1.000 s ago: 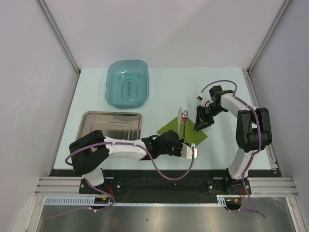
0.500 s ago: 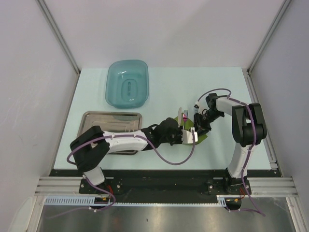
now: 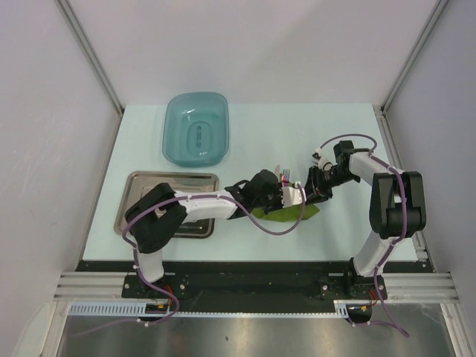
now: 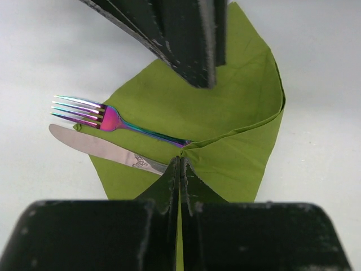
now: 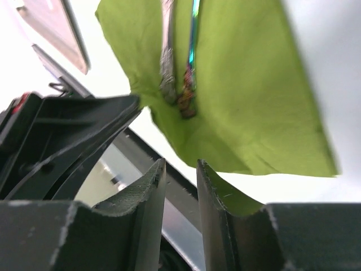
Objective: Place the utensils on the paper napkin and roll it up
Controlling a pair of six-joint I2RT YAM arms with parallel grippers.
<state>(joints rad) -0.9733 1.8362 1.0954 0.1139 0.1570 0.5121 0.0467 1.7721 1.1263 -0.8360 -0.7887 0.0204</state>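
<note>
The olive-green paper napkin (image 4: pixel 225 113) lies on the table with its near part folded up and over. My left gripper (image 4: pixel 181 164) is shut on the folded napkin edge. A fork (image 4: pixel 107 117) with purple-tinted tines and a silver knife (image 4: pixel 96 148) lie side by side on the napkin, their handles under the fold. In the top view the left gripper (image 3: pixel 294 197) sits over the napkin (image 3: pixel 286 214). My right gripper (image 5: pixel 180 166) is just right of it, jaws slightly apart and empty, close to the napkin's (image 5: pixel 242 84) right corner. The right gripper also shows in the top view (image 3: pixel 311 190).
A steel tray (image 3: pixel 149 190) lies at the left, under the left arm. A teal plastic basin (image 3: pixel 195 128) stands at the back left. The table's near edge (image 3: pixel 253 260) is just below the napkin. White walls close in both sides.
My left gripper has carried the napkin's near edge away from me over the utensil handles, folding the napkin. My right gripper has stayed by the right corner, shifting slightly.
</note>
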